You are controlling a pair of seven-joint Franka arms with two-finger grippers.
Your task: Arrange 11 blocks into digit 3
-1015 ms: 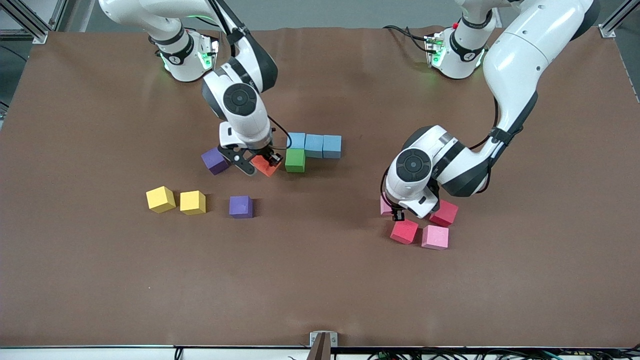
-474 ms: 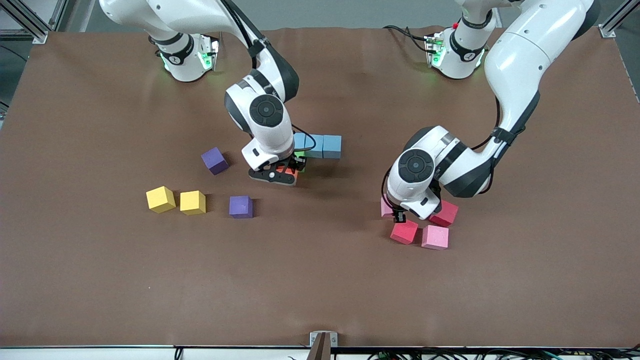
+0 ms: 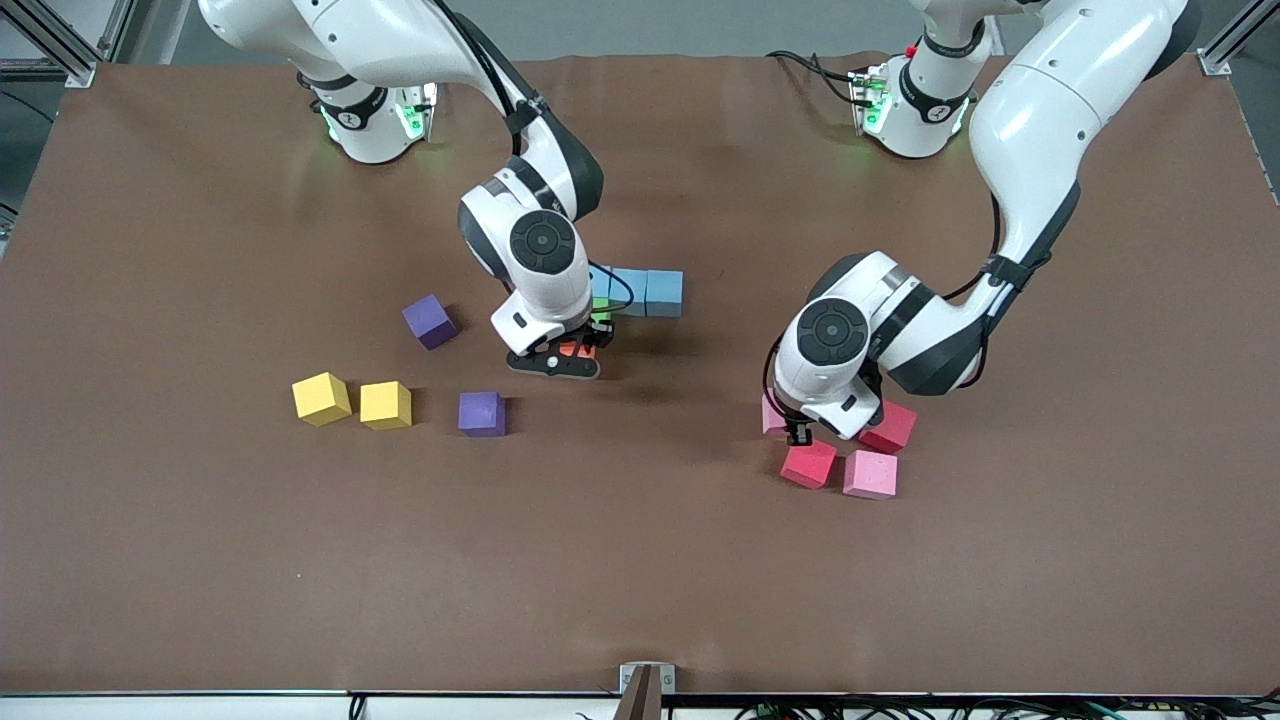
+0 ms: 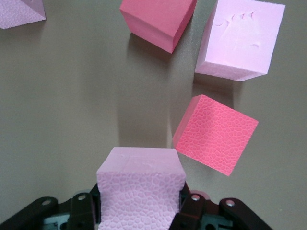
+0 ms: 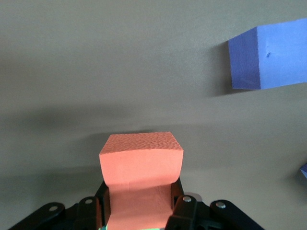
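Right wrist view, orange block [image 5: 140,158] clamped in right end effector [image 5: 140,211]

Matte, pebbled foam orange cube [image 5: 141,158] and pink cube [image 4: 140,189]; glossy white plastic arm shells above a matte brown table [image 3: 200,560].

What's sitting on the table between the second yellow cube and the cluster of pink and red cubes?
In the front view, one purple cube lies beside the yellow cube; from there to the red cube the brown table is bare.
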